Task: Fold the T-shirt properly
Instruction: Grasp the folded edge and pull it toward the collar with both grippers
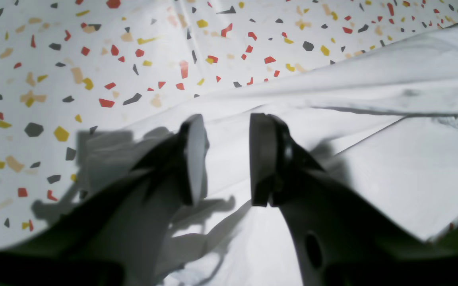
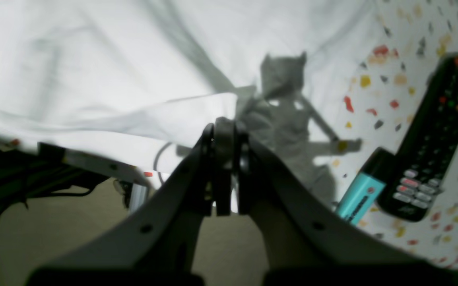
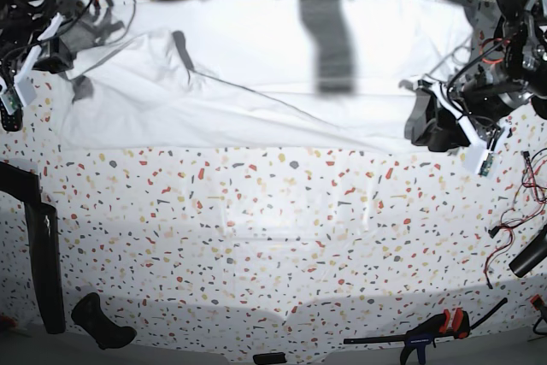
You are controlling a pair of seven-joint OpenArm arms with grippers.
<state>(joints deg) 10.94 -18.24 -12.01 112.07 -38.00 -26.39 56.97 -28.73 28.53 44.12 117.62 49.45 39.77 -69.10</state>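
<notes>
The white T-shirt (image 3: 256,66) lies spread across the far side of the table, wrinkled, with a long crease running across it. My right gripper (image 2: 223,127) is shut on a fold at the shirt's edge (image 2: 133,115) and holds it up near the table's edge. In the base view it is at the far left (image 3: 58,50). My left gripper (image 1: 227,159) is open, jaws apart, just above the shirt's cloth (image 1: 392,87) with nothing between them. In the base view it is at the shirt's right end (image 3: 427,121).
The table has a speckled terrazzo cover (image 3: 273,228). A black remote control (image 2: 431,139) and a teal marker (image 2: 358,196) lie beside the shirt near my right gripper. A clamp (image 3: 436,328) and loose cables (image 3: 513,228) lie at the front right. Dark objects (image 3: 101,322) stand at the front left.
</notes>
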